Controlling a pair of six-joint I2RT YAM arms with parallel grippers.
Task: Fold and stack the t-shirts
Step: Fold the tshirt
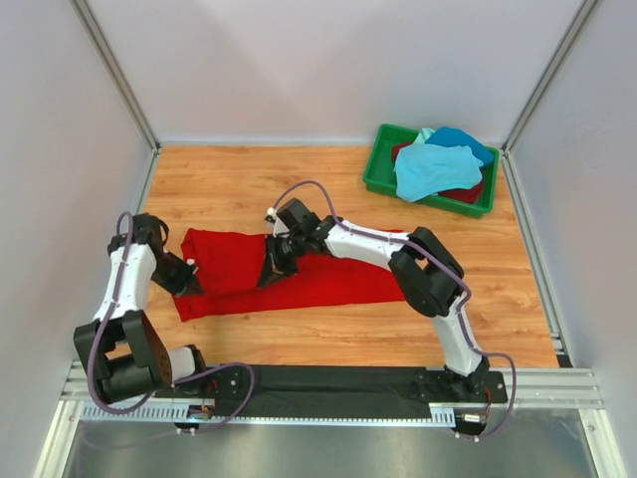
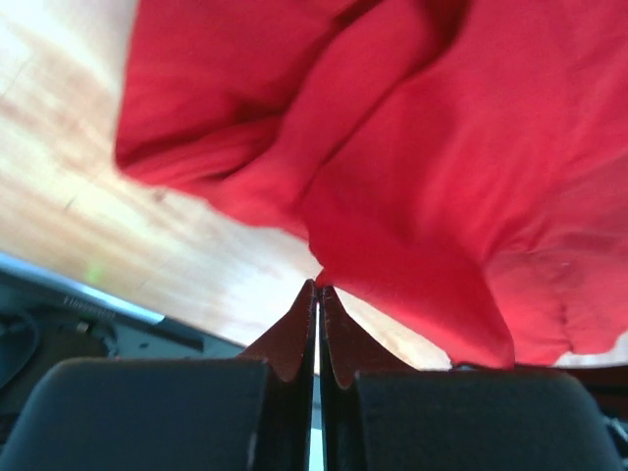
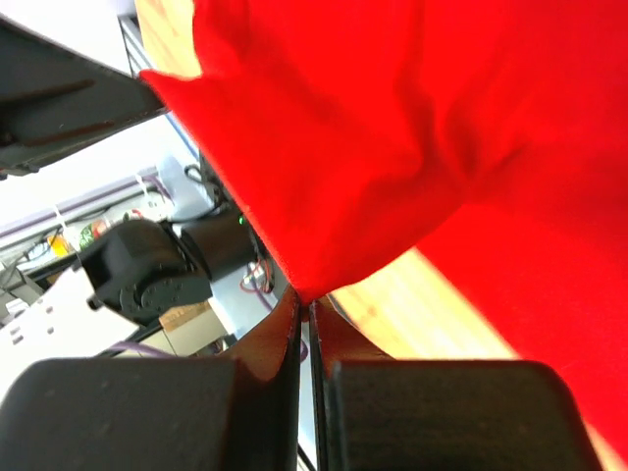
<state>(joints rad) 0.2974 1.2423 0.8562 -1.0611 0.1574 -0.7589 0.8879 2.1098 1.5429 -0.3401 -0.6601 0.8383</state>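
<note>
The bright red t-shirt point(image 1: 333, 279) lies stretched out on the wooden table, partly folded. My left gripper point(image 1: 189, 282) is at the shirt's left edge. In the left wrist view it point(image 2: 318, 287) is shut, with a corner of the red cloth point(image 2: 442, 177) pinched at the fingertips. My right gripper point(image 1: 271, 271) is over the middle of the shirt. In the right wrist view it point(image 3: 305, 297) is shut on a fold of the red cloth point(image 3: 392, 128), lifted off the table. The turquoise shirt point(image 1: 433, 167), blue shirt point(image 1: 464, 140) and dark red shirt point(image 1: 468, 192) lie piled in the bin.
A green plastic bin point(image 1: 376, 164) stands at the back right corner of the wooden table point(image 1: 239, 184). Grey walls with metal frame posts close in the left, right and back. A black base strip point(image 1: 328, 383) runs along the near edge.
</note>
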